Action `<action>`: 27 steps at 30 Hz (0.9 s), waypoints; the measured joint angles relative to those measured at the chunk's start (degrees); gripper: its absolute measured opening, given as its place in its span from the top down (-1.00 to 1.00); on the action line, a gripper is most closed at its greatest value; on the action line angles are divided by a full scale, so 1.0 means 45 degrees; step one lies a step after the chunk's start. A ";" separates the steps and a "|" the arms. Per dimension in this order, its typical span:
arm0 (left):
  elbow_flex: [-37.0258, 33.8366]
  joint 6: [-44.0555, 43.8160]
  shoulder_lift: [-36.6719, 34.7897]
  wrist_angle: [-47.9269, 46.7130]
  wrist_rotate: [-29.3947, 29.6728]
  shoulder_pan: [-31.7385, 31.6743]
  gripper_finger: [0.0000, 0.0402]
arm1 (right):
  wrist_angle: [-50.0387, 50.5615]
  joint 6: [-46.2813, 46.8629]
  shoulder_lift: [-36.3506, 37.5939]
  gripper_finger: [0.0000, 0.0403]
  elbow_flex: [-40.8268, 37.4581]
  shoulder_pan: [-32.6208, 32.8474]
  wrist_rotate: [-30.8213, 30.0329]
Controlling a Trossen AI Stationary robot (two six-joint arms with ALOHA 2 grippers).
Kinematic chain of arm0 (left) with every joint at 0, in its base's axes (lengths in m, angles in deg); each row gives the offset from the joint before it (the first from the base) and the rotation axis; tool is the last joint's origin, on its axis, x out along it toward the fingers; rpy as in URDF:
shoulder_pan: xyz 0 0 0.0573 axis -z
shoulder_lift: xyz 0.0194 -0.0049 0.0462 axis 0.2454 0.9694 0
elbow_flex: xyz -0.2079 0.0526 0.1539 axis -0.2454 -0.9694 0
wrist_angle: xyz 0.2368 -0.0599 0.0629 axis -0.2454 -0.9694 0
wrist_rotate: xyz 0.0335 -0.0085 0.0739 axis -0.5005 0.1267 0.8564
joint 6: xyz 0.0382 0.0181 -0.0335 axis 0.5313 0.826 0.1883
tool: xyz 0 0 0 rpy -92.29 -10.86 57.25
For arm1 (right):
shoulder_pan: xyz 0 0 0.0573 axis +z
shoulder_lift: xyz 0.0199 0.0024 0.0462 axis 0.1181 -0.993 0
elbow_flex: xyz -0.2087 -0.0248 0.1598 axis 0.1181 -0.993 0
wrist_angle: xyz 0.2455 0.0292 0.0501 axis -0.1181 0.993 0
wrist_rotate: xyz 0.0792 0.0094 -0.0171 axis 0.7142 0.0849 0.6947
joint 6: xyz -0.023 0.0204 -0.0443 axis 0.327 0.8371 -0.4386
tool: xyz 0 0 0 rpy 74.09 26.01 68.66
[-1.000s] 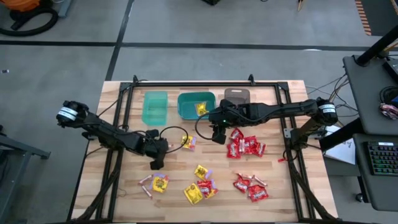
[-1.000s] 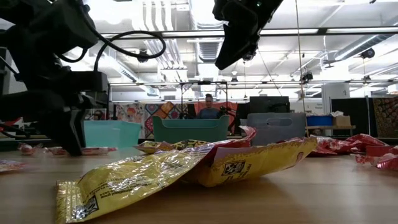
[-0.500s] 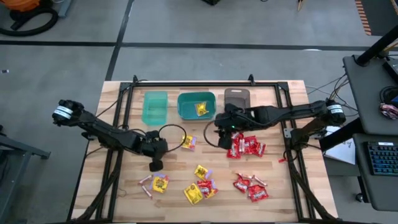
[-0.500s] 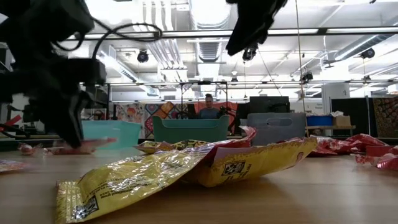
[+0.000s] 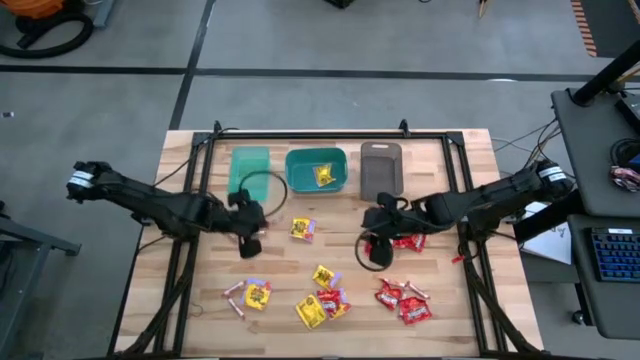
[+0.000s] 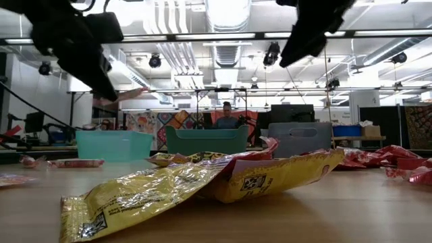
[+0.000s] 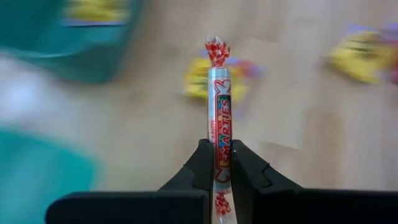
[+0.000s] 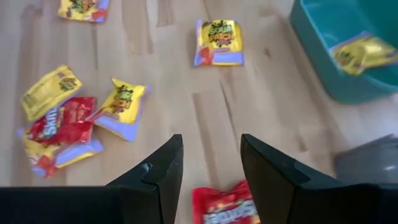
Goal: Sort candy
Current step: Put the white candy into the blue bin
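My left gripper (image 5: 250, 243) hangs above the table near the light teal bin (image 5: 249, 172), shut on a pinkish-tan candy stick (image 7: 220, 118). The low view shows that stick (image 6: 125, 95) raised well off the wood. My right gripper (image 8: 211, 171) is open and touches nothing, hovering over bare wood beside the red packets (image 5: 402, 238). Yellow packets (image 5: 303, 229) and more sticks (image 5: 235, 290) lie flat on the table. One yellow packet (image 5: 323, 176) lies in the darker teal bin (image 5: 300, 170). My left gripper pinches the candy stick between its two fingers (image 7: 202, 165), on the lower part of the roll (image 7: 221, 163) close to one twisted end. Most of the stick juts out past the fingertips, lying along them. It is lifted clear of the table.
Three bins stand in a row along the far side, with the grey-brown one (image 5: 381, 168) on the right. A second red heap (image 5: 405, 300) and mixed yellow and red packets (image 5: 322, 300) lie near the front edge. A dark frame rail (image 5: 310, 133) edges the table.
My left gripper has risen from the tabletop with the stick, lifting it clear, and drawn back toward the table's left and far side, nearer the light teal bin. My right gripper has moved from beside the darker teal bin toward the near edge, next to the red packets.
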 joint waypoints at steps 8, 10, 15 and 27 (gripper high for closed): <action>0.1333 0.0888 -0.0306 -0.2145 0.0855 -0.3907 0.99 | -0.1062 0.1181 0.0097 0.24 -0.1040 0.0342 -0.0254; 0.1381 0.0970 -0.0314 -0.2307 0.0689 -0.4938 0.99 | -0.1198 0.1204 0.0048 0.24 -0.1178 0.0345 -0.0446; 0.1188 0.0945 -0.0195 -0.2296 -0.0324 -0.7578 0.99 | -0.1138 0.1736 -0.0029 0.24 -0.1297 0.0340 -0.1598; 0.1121 0.1162 0.0781 -0.2096 -0.0784 -0.9881 0.96 | -0.1196 0.2583 -0.0718 0.31 -0.1297 0.0360 -0.2686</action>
